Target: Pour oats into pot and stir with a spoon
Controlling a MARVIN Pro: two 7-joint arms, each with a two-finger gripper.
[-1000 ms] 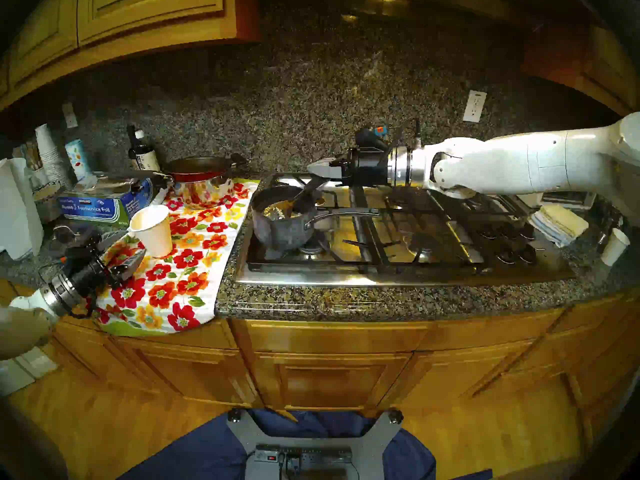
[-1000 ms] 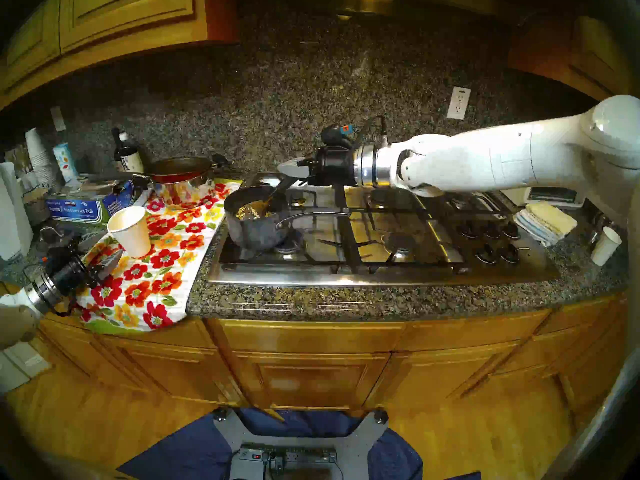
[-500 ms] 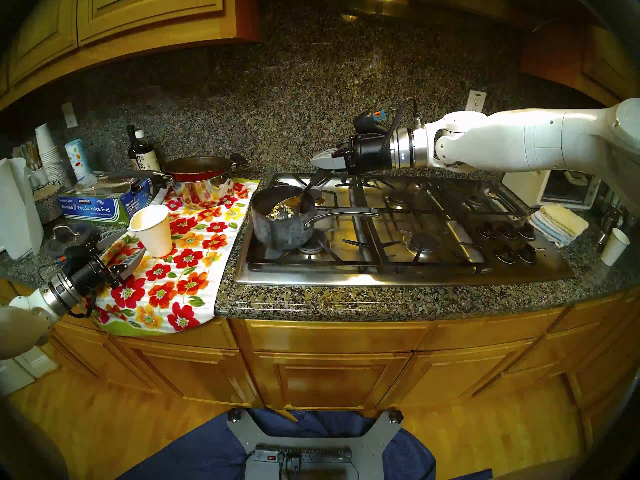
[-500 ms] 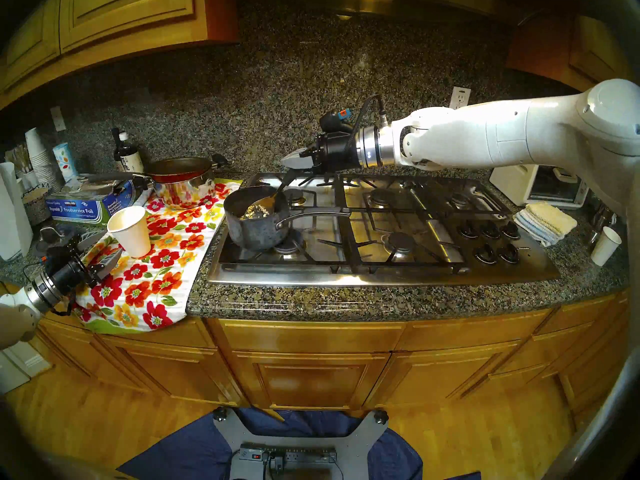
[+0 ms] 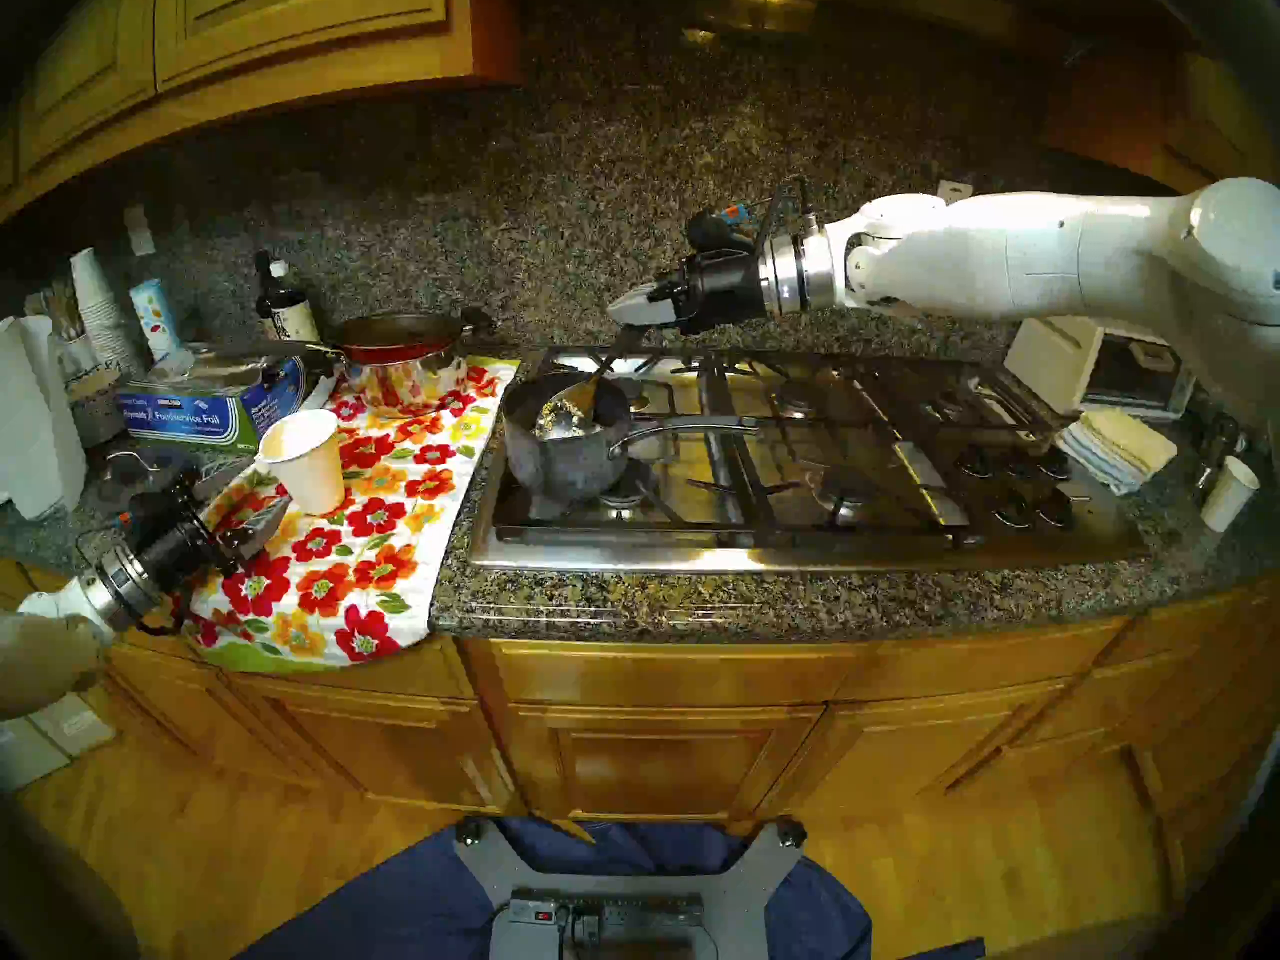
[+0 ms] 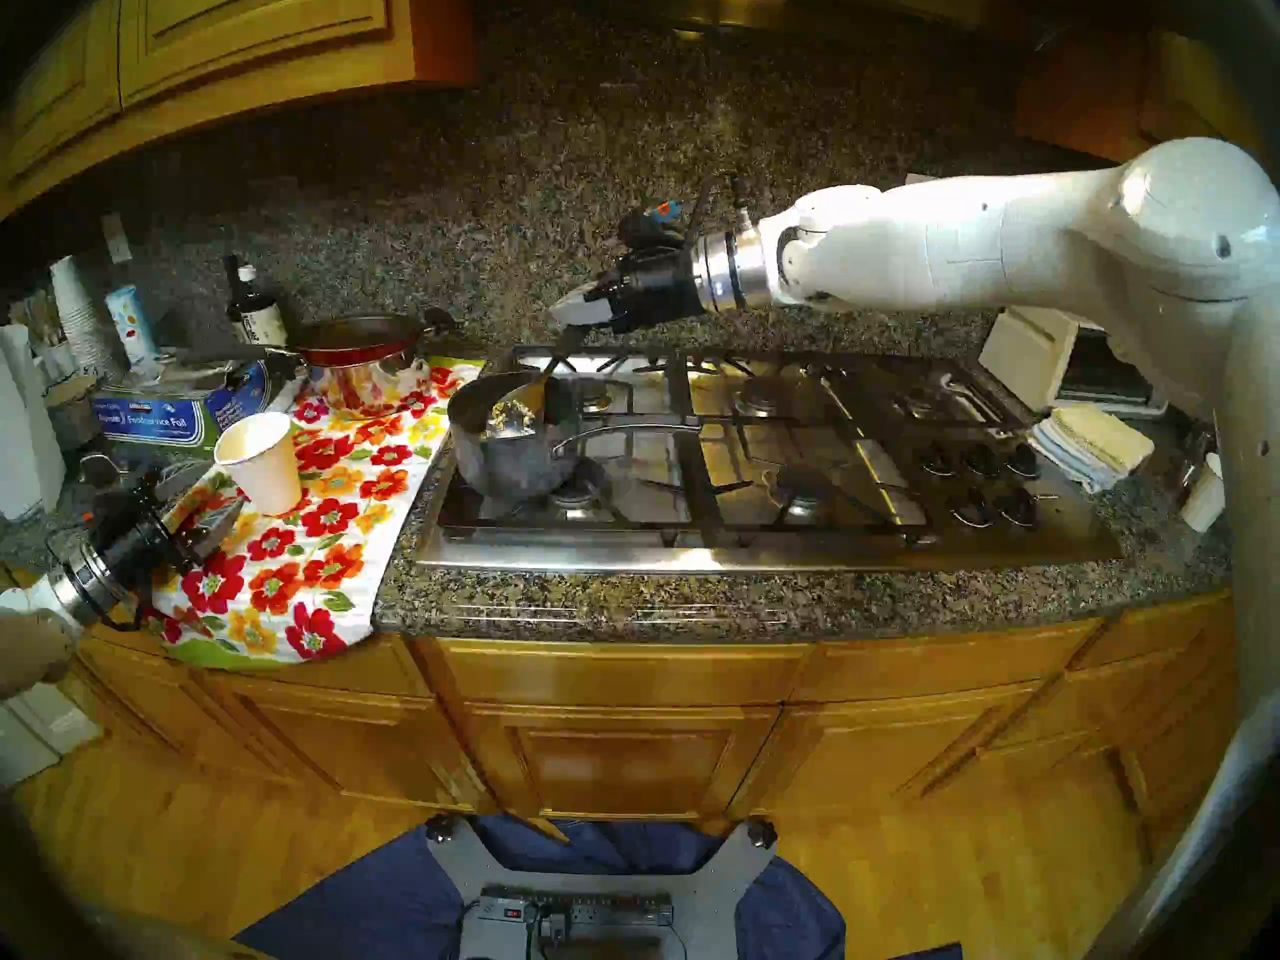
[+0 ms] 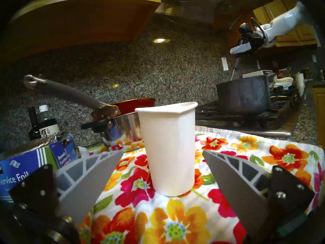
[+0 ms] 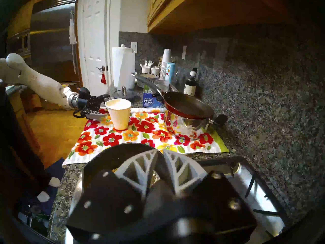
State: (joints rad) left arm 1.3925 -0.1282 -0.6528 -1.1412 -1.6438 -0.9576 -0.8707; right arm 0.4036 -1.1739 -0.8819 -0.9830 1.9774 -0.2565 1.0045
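Right claw (image 5: 627, 309) clamps slim dark spoon (image 5: 580, 392) handle; shiny bowl in mottled pot (image 5: 562, 453).

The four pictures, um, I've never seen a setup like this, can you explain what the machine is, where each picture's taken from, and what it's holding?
It is a robot with two white arms at a kitchen counter. The two wide pictures come from its head and look down. The other two come from a camera on each wrist. The right tool is shut on the spoon, whose bowl sits in the grey pot among the oats on the stove. The left tool is open and holds nothing. It faces a white paper cup standing on a flowered towel. Behind that, a red pan rests on a shiny steel pot.
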